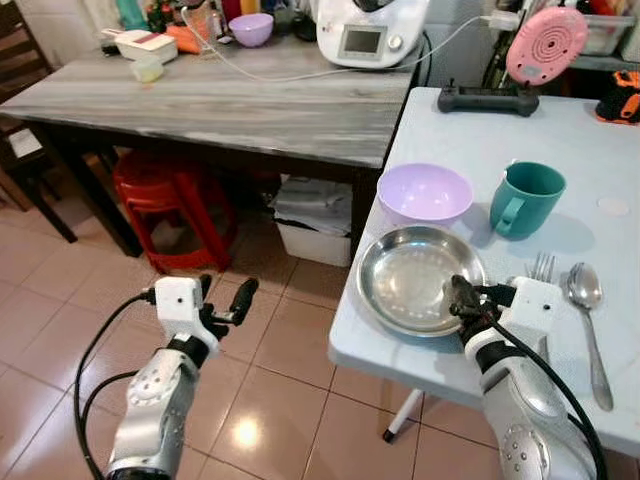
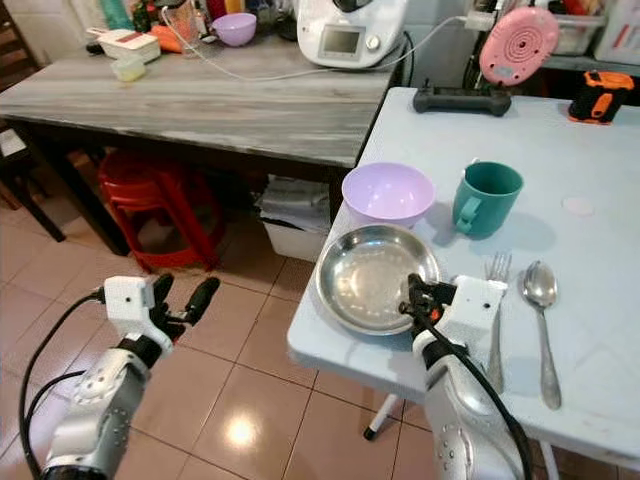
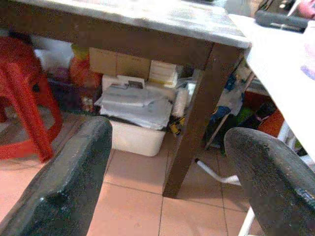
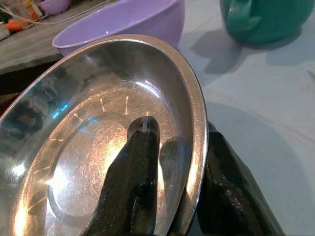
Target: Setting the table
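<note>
Pinching the rim of the steel plate (image 1: 415, 281) with the right gripper (image 1: 463, 300), one finger inside, one outside, near the white table's (image 1: 600, 150) edge beside the purple bowl (image 1: 424, 193). Hanging spread and empty over floor tiles: left gripper (image 1: 224, 298).

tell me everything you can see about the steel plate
The steel plate is round, shallow and shiny, with a raised rim and a flat, finely scratched centre; nothing lies in it. It sits at the near left corner of the white table, its edge just inside the table's edge. The lilac bowl stands just behind it, the fork to its right. The right gripper pinches its near rim, one finger inside, one outside.
</note>
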### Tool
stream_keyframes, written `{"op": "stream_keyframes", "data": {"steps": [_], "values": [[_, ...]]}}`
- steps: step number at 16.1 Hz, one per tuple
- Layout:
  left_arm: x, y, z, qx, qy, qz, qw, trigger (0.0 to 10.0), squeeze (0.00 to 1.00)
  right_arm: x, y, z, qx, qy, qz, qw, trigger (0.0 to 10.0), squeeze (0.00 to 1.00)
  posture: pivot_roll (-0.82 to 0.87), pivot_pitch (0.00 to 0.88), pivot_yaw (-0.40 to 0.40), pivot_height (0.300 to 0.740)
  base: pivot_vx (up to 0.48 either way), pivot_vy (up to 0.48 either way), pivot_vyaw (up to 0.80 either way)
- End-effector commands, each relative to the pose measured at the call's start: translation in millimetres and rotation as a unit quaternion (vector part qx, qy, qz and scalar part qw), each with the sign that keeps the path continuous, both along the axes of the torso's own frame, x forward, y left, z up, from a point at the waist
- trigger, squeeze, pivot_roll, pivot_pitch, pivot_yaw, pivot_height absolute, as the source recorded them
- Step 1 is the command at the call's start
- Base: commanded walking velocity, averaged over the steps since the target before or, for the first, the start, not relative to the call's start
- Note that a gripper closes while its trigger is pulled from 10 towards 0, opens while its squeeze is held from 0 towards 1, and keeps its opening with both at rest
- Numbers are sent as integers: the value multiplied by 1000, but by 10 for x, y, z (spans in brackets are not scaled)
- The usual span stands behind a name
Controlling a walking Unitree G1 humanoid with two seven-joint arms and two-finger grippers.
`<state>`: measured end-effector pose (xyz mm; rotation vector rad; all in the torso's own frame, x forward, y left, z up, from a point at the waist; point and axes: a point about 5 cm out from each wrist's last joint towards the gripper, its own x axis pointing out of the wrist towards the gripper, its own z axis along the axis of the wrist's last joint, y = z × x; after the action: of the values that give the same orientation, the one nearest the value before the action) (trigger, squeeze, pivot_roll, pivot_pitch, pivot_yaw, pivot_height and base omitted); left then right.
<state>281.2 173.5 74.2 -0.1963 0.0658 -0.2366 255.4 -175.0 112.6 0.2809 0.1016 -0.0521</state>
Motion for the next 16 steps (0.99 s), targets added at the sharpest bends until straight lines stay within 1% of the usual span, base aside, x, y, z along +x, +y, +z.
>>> {"op": "stream_keyframes", "data": {"steps": [1,3,7,11,16], "values": [[-1,62,-12,10,2,10,1000,10000,0,2,42,-45,1,8,6,1000,10000,0,-71,36,90,740,0,334,-800],[10,60,-11,11,1,8,1000,10000,0,2,42,-51,3,7,2,1000,10000,0,-71,35,92,740,0,384,-538],[32,44,-13,10,-3,5,1000,10000,0,4,61,-54,4,2,-1,1000,10000,0,-73,34,97,740,0,388,0],[41,31,-14,9,-4,4,1000,10000,0,15,44,-11,-1,-13,-8,1000,10000,0,-71,36,97,740,0,392,-427],[57,33,1,9,-9,11,1000,10000,0,35,46,37,-4,-30,-10,999,10000,0,-71,34,99,740,0,392,0]]}}
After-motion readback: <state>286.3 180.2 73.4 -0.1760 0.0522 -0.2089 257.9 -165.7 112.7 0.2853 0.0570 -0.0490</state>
